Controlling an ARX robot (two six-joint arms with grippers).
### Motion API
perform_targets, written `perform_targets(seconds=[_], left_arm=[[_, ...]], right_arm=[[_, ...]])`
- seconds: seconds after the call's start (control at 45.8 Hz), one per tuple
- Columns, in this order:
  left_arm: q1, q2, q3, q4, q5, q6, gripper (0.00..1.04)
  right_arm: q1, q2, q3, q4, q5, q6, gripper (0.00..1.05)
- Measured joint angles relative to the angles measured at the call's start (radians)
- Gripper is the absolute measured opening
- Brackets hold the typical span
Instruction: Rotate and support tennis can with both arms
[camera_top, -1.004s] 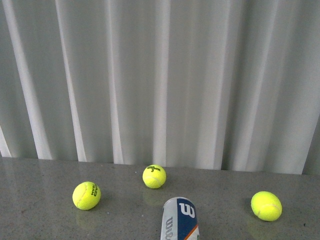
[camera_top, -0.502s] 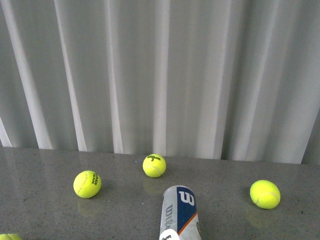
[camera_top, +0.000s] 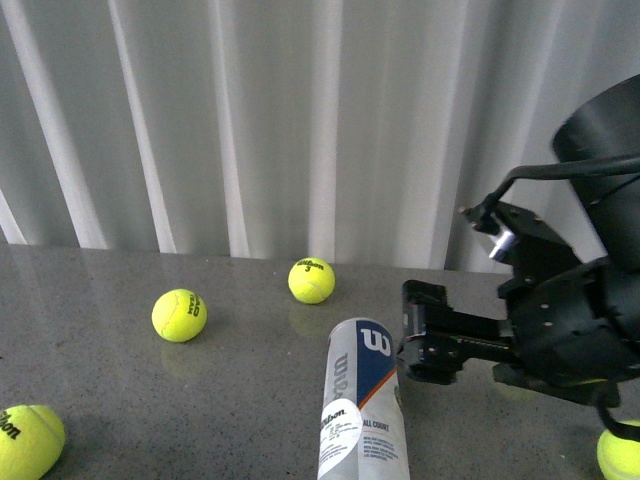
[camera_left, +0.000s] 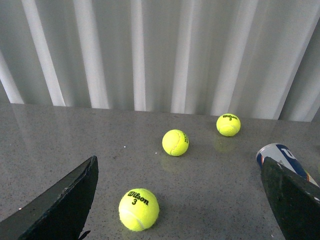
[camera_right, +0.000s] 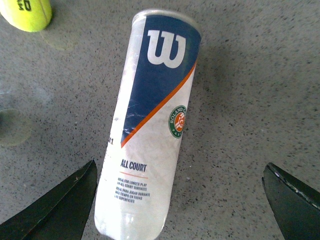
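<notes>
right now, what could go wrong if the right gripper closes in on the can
1. The tennis can lies on its side on the table; a one-sided touch from the open right gripper may roll it away.
2. The left gripper is open and off the can, so nothing braces its other side.
3. A tennis ball sits near the can's far end and could get knocked.

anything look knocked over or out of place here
The tennis can lies on its side on the table rather than upright, and loose tennis balls are scattered around it. No dents or spills show.
</notes>
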Motion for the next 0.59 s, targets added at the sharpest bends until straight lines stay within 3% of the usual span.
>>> perform_targets(seconds=[0.589], left_arm=[[0.000, 0.000, 0.000, 0.000, 0.000, 0.000, 0.98]], right_arm=[[0.076, 0.446, 0.344, -0.092, 0.006, 0.043, 0.98]])
